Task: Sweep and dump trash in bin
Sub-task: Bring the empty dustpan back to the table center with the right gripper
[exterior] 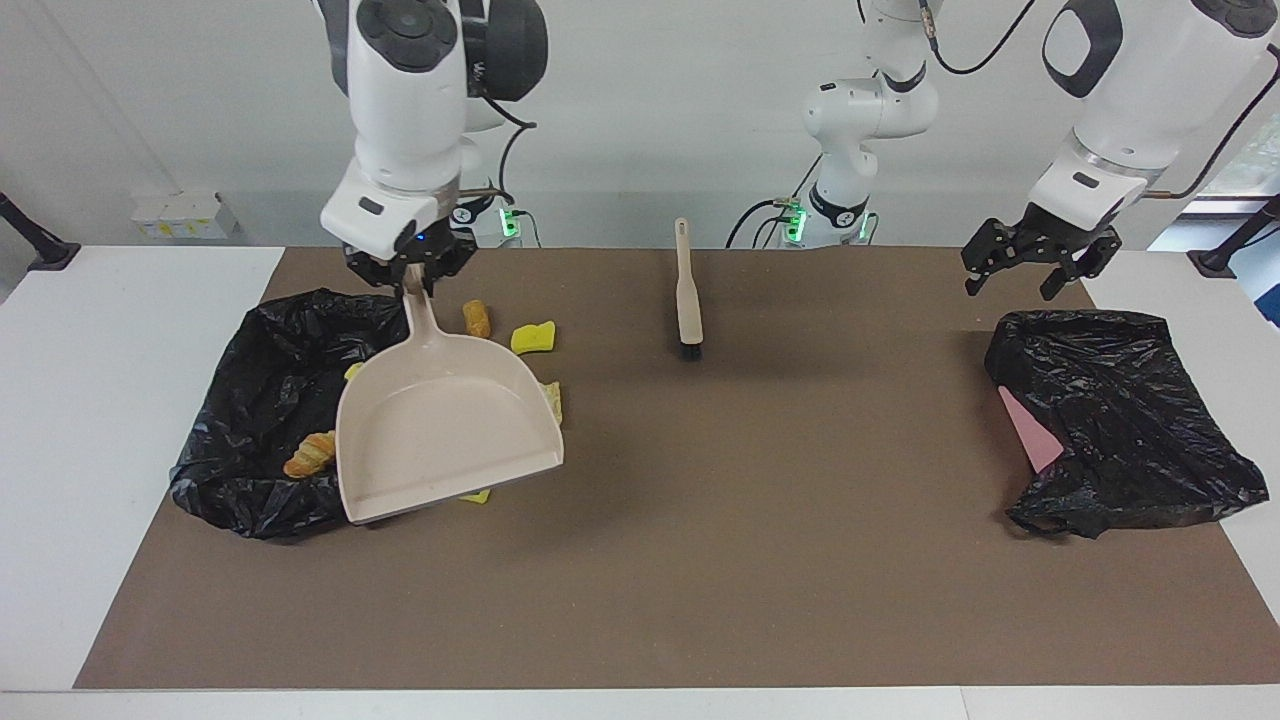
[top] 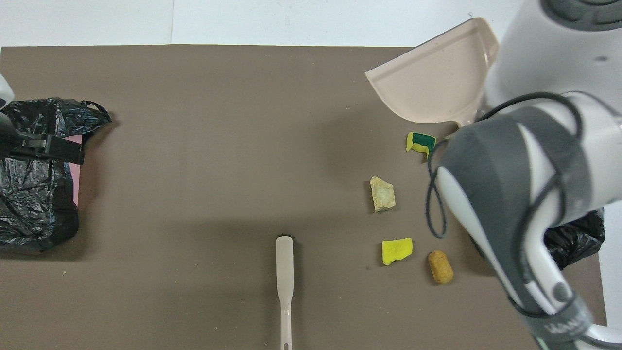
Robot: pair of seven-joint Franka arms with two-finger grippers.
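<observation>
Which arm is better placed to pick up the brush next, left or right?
Left, probably. The left claw is open and empty over the bin bag at its own end of the table, while the right claw is shut on the dustpan handle. The brush lies between the two arms.

Bright even light, soft shadows, sharp

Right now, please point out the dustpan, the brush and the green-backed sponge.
dustpan [exterior: 440, 430]: facing view, inner floor of the pan.
brush [exterior: 688, 300]: facing view, middle of the handle.
green-backed sponge [top: 422, 141]: overhead view, green top.
</observation>
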